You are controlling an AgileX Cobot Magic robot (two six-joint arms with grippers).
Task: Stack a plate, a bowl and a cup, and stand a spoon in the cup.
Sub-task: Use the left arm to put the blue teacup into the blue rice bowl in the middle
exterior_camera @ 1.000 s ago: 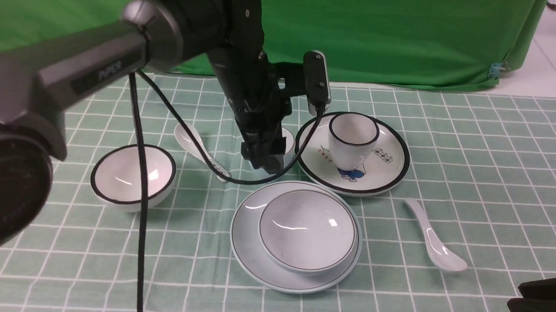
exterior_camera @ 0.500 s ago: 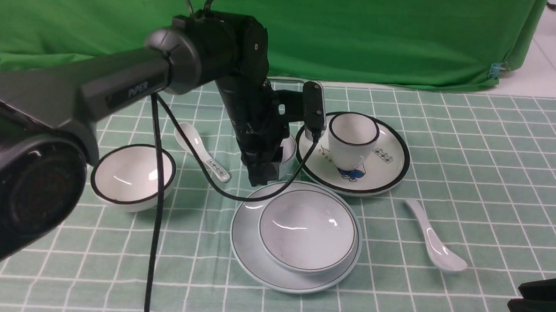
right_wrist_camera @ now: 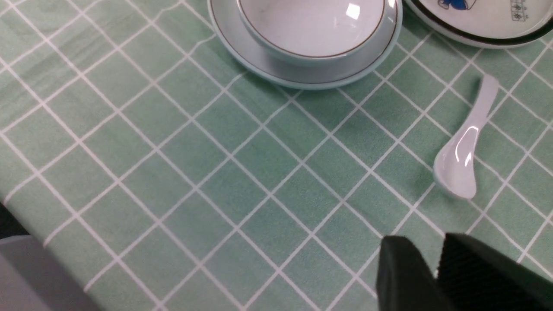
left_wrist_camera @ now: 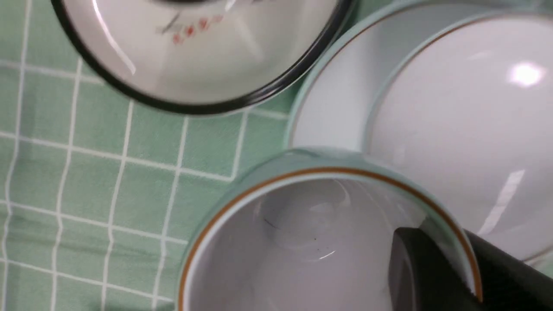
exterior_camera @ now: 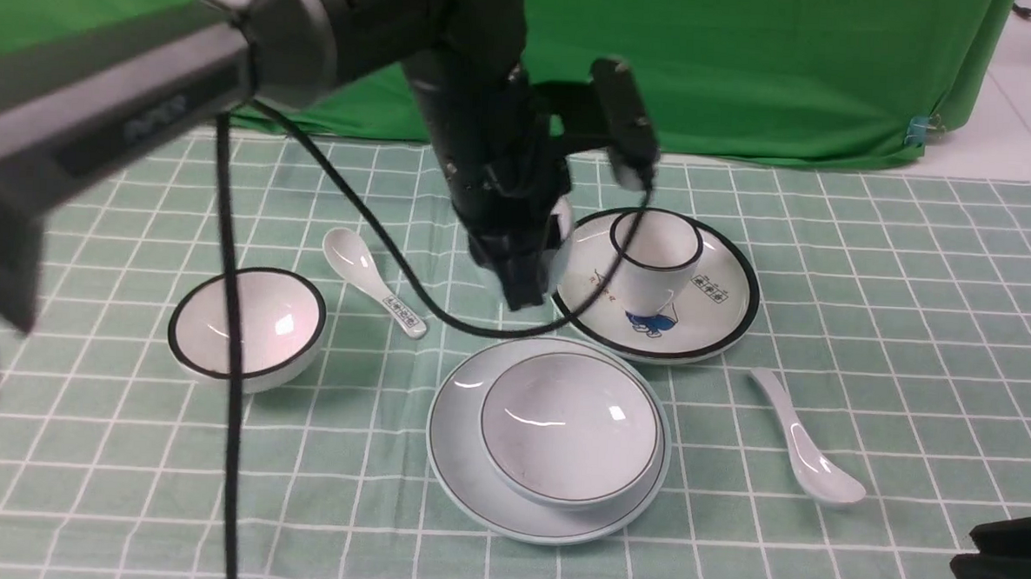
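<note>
The pale blue-grey bowl (exterior_camera: 570, 427) sits in the pale blue-grey plate (exterior_camera: 456, 448) at the table's middle front. My left gripper (exterior_camera: 524, 281) hangs above and just behind them, shut on the rim of the pale blue-grey cup (left_wrist_camera: 302, 246), one finger inside and one outside. In the front view only a sliver of the cup (exterior_camera: 559, 239) shows behind the gripper. The left wrist view shows the bowl (left_wrist_camera: 466, 129) and plate (left_wrist_camera: 328, 99) below the cup. The plain white spoon (exterior_camera: 809, 446) lies right of the plate. My right gripper (right_wrist_camera: 436, 268) is partly open and empty, low at the front right.
A black-rimmed white plate (exterior_camera: 715, 311) with a blue drawing holds a black-rimmed white cup (exterior_camera: 656, 252) behind the stack. A black-rimmed white bowl (exterior_camera: 247, 321) sits at the left, and a printed-handle spoon (exterior_camera: 372, 279) lies beside it. A green backdrop hangs behind the table.
My left gripper dipped onto the cup behind the plate, then rose and shifted right with the cup in it. The right arm has not moved.
</note>
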